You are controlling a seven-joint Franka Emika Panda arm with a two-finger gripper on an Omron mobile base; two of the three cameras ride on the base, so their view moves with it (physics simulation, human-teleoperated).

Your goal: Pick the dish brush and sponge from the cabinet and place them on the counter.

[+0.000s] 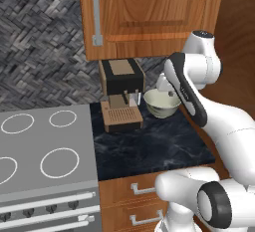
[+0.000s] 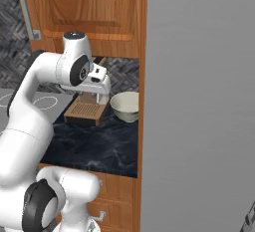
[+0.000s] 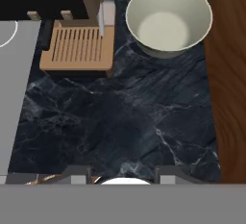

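The left base view looks from behind the arm, forward and down, at the black table [image 1: 149, 146], with the stovetop [image 1: 45, 146] at its left and the cabinet [image 1: 149, 12] above. The right base view faces the same table [image 2: 94, 146] from the other side, and both share the coffee machine [image 1: 121, 94] and the bowl [image 1: 162, 102]. The hand view looks almost straight down, much nearer, on the same table [image 3: 120, 122], bowl [image 3: 168, 18] and machine tray [image 3: 79, 47].

Pale bowl [image 3: 168, 21] on black counter [image 3: 120, 122]
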